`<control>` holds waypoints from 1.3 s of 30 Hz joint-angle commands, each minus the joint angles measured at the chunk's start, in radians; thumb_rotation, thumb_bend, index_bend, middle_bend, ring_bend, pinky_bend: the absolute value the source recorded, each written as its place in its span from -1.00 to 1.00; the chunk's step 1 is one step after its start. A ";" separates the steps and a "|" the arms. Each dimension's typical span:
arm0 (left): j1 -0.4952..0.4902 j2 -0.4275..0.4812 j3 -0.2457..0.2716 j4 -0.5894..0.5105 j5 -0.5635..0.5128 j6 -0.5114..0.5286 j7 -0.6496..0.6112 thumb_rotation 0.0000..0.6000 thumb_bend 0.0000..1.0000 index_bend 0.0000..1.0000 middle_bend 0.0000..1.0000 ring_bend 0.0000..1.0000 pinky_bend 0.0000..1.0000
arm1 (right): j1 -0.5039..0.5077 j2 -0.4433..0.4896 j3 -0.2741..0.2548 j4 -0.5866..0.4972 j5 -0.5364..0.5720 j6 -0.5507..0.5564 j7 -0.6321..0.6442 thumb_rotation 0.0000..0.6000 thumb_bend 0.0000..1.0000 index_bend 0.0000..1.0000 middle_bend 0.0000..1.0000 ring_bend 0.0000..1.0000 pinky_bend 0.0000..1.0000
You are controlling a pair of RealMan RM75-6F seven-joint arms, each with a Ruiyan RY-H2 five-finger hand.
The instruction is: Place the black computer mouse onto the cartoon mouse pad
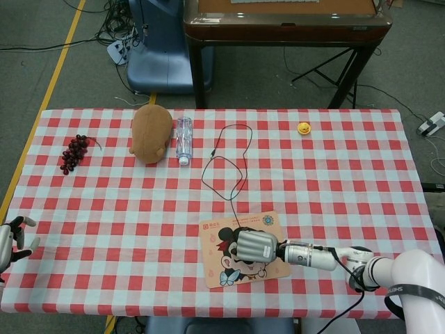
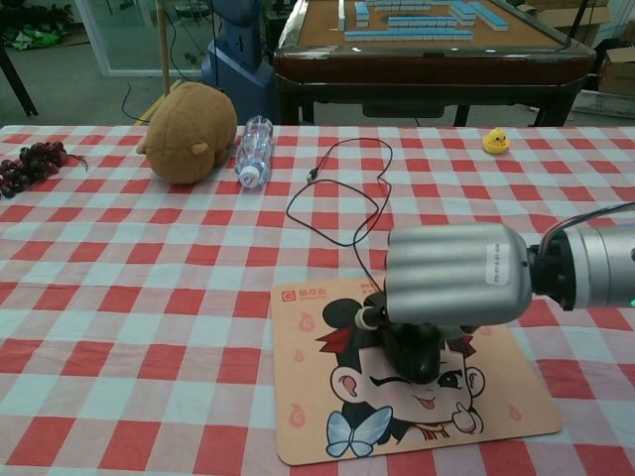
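The cartoon mouse pad lies on the checked tablecloth near the front edge. My right hand hovers over the pad's middle and grips the black computer mouse, which sits low over the cartoon face; contact with the pad cannot be judged. The mouse's black cable trails back across the table in loops. In the head view the hand hides the mouse. My left hand hovers at the table's left edge, fingers apart, holding nothing.
A brown plush toy and a lying water bottle sit at the back left. Dark grapes lie far left. A small yellow duck stands at the back right. A dark mahjong table stands behind.
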 commanded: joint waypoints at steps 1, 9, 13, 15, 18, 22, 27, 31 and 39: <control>0.000 0.000 0.000 -0.001 0.001 0.001 0.002 1.00 -0.40 0.09 0.56 0.13 0.25 | -0.001 -0.004 -0.003 0.000 0.000 0.001 -0.002 1.00 -0.75 0.11 1.00 1.00 1.00; 0.002 0.001 0.000 -0.004 0.002 0.003 0.003 1.00 -0.40 0.09 0.56 0.13 0.25 | -0.001 -0.006 -0.010 -0.003 0.006 -0.005 0.001 1.00 -0.84 -0.17 1.00 1.00 1.00; 0.002 0.002 0.000 -0.006 0.003 0.004 0.003 1.00 -0.40 0.09 0.56 0.13 0.25 | -0.001 -0.002 -0.011 -0.011 0.008 -0.002 0.001 1.00 -0.99 -0.45 1.00 1.00 1.00; 0.003 0.003 0.001 -0.007 0.004 0.005 0.003 1.00 -0.40 0.09 0.56 0.13 0.25 | -0.002 -0.001 -0.010 -0.017 0.009 0.003 0.002 1.00 -1.00 -0.52 1.00 1.00 1.00; 0.003 0.003 0.001 -0.008 0.005 0.006 0.005 1.00 -0.39 0.09 0.56 0.13 0.25 | -0.007 0.005 -0.009 -0.028 0.011 0.014 -0.001 1.00 -1.00 -0.57 1.00 1.00 1.00; 0.004 0.004 0.001 -0.008 0.006 0.006 0.005 1.00 -0.40 0.09 0.56 0.13 0.25 | -0.029 0.039 0.003 -0.070 0.039 0.026 -0.029 1.00 -1.00 -0.57 1.00 0.97 1.00; 0.004 0.003 0.001 -0.008 0.006 0.006 0.007 1.00 -0.40 0.09 0.56 0.13 0.25 | -0.083 0.128 0.035 -0.185 0.114 0.036 -0.109 1.00 -1.00 -0.57 1.00 0.85 1.00; 0.003 0.001 0.005 -0.013 0.015 0.010 0.017 1.00 -0.40 0.09 0.56 0.13 0.25 | -0.135 0.203 0.055 -0.284 0.180 0.045 -0.181 1.00 -1.00 -0.49 0.94 0.75 1.00; 0.008 0.004 0.024 -0.038 0.094 0.059 -0.002 1.00 -0.40 0.10 0.56 0.13 0.25 | -0.299 0.360 0.118 -0.542 0.462 0.066 -0.361 1.00 -1.00 -0.26 0.52 0.38 0.71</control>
